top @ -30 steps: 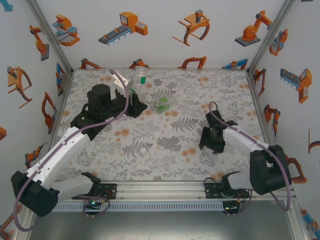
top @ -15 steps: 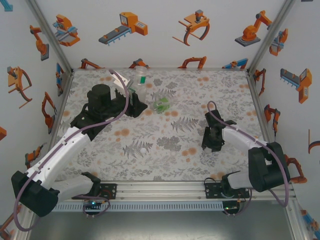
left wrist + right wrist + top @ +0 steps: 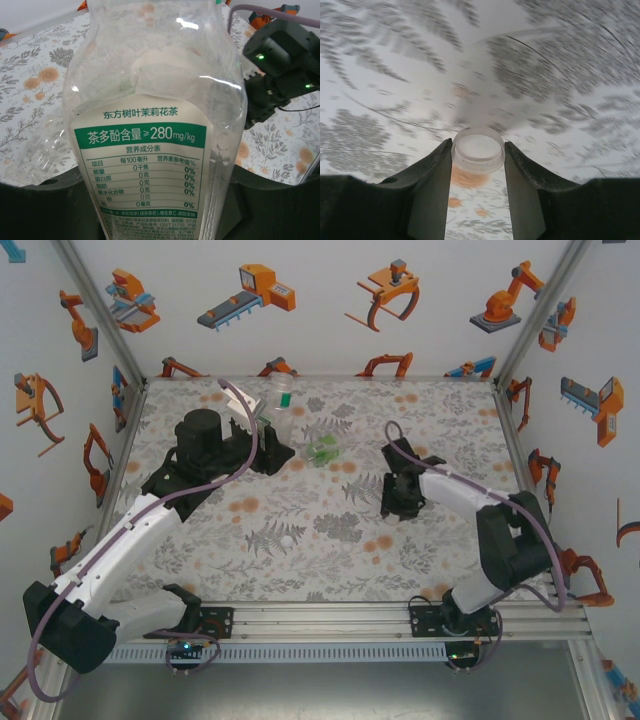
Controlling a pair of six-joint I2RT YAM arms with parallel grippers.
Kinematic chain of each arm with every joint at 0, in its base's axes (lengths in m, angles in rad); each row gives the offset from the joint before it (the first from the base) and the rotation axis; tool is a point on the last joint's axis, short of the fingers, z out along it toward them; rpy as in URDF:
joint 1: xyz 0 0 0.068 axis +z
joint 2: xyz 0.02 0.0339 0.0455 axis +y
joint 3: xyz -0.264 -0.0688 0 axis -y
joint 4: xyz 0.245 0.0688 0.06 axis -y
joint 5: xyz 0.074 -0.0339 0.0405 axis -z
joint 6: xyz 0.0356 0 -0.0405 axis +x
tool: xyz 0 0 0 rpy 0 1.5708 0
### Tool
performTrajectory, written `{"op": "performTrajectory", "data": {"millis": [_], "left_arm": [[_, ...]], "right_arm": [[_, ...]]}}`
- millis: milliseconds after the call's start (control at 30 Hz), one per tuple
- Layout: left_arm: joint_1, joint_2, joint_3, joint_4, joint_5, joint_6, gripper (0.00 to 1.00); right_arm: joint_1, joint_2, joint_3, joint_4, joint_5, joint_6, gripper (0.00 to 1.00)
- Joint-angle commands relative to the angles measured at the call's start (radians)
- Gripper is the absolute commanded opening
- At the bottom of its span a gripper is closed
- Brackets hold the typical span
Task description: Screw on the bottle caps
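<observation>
Upright in the left hand stands the labelled bottle, near the far left of the table. That hand is pressed closed on the bottle's lower body, and the clear neck with its green ring rises above the grip. From the left wrist camera the bottle stands very close: a whitish label with a green band and rows of printed characters, and dark parts of the hand at the bottom corners on either side of it.

Just to the right of the labelled bottle, the green-tinted bottle lies on its side on the flowered surface, apart from both hands.

Further right of the labelled bottle, and somewhat nearer the arm bases, the right hand is held low over the table with its tips pointing down. It is pinching a white cap: the right wrist camera shows the small round cap with its open side facing the lens, held at the tips of the two dark fingers, one on each side and both touching its rim. The table beyond the cap is blurred.

A second white cap lies loose on the table, well apart from the labelled bottle on the side toward the arm bases, with neither hand close to it.
</observation>
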Motion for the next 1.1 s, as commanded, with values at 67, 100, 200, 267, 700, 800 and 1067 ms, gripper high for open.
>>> {"op": "performTrajectory", "data": {"millis": [67, 100, 200, 267, 700, 800, 1067], "left_arm": [[0.004, -0.012, -0.009, 0.026, -0.011, -0.012, 0.00], [0.004, -0.015, -0.009, 0.025, -0.012, -0.012, 0.00], [0.004, -0.018, -0.013, 0.023, -0.011, -0.011, 0.00], [0.004, -0.017, -0.013, 0.019, -0.012, -0.011, 0.00], [0.004, -0.034, -0.013, -0.001, -0.035, 0.009, 0.03], [0.005, -0.034, -0.009, -0.002, -0.034, 0.014, 0.04], [0.006, -0.025, -0.006, 0.010, -0.025, 0.011, 0.05]], "right_arm": [[0.097, 0.132, 0.165, -0.010, 0.030, -0.008, 0.37], [0.106, 0.154, 0.185, -0.009, 0.032, -0.010, 0.37], [0.110, 0.212, 0.220, 0.003, 0.028, -0.007, 0.38], [0.112, 0.237, 0.240, -0.002, 0.031, -0.006, 0.39], [0.122, 0.222, 0.297, -0.085, 0.054, -0.023, 0.56], [0.122, 0.205, 0.304, -0.089, 0.039, -0.027, 0.56], [0.123, 0.202, 0.303, -0.071, 0.000, -0.022, 0.53]]}}
